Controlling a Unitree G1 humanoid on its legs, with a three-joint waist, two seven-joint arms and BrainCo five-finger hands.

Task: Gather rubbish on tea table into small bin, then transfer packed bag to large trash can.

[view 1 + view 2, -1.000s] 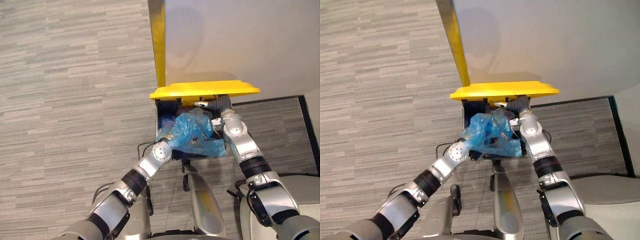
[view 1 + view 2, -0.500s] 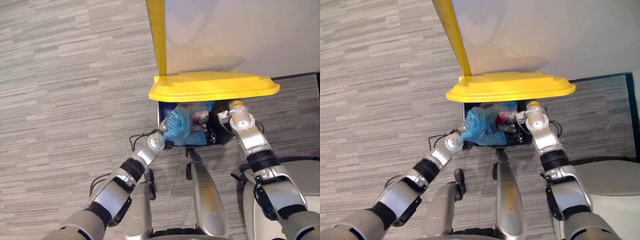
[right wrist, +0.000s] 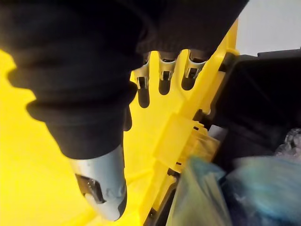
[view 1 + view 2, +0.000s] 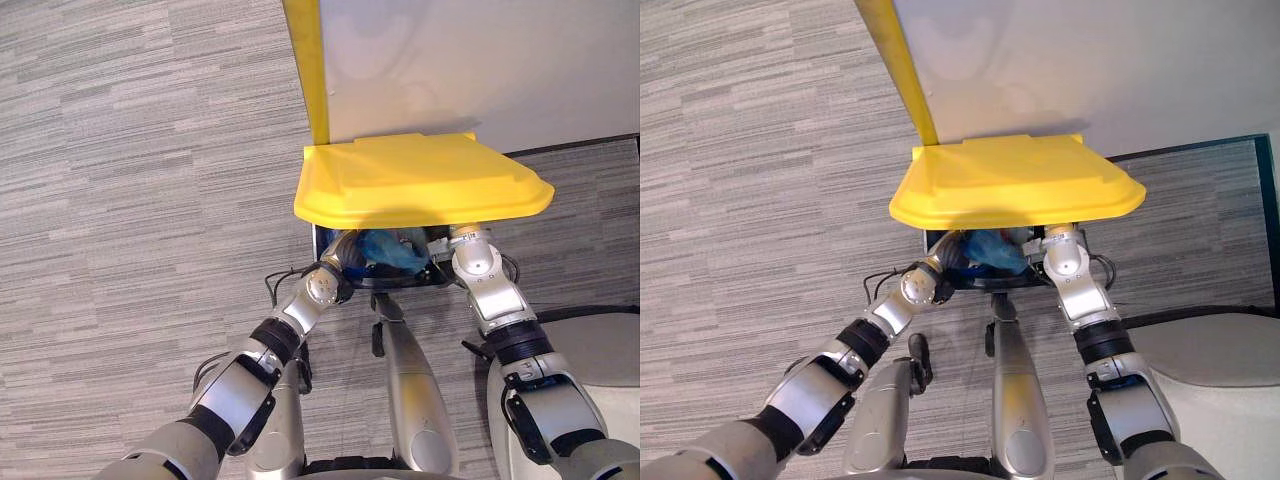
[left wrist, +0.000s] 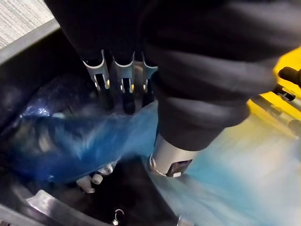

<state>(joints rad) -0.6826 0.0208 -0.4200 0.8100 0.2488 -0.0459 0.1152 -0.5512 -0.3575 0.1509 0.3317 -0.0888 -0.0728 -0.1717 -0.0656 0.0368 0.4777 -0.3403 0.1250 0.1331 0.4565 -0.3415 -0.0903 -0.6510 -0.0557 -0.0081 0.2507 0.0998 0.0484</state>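
Observation:
The large trash can (image 4: 322, 240) is black with a yellow lid (image 4: 420, 180) hanging partly down over its mouth. The blue packed bag (image 4: 390, 248) lies inside the can, with pale rubbish showing through it (image 5: 70, 141). My left hand (image 5: 123, 89) reaches in under the lid, fingers straight just above the bag and thumb (image 5: 171, 157) out beside it, holding nothing. My right hand (image 3: 162, 66) is under the lid at the can's right side, open, its straight fingers against the yellow underside. In the eye views the lid hides my right hand past the wrist.
The can stands against a white wall (image 4: 480, 60) with a yellow vertical strip (image 4: 305, 60) at its left. Grey striped carpet (image 4: 130, 200) spreads to the left and front. A dark baseboard (image 4: 590, 145) runs along the wall at the right.
The blue bag has gone from above the rim down into the can. My left hand's fingers have straightened and let it go. The lid has tipped down over the opening.

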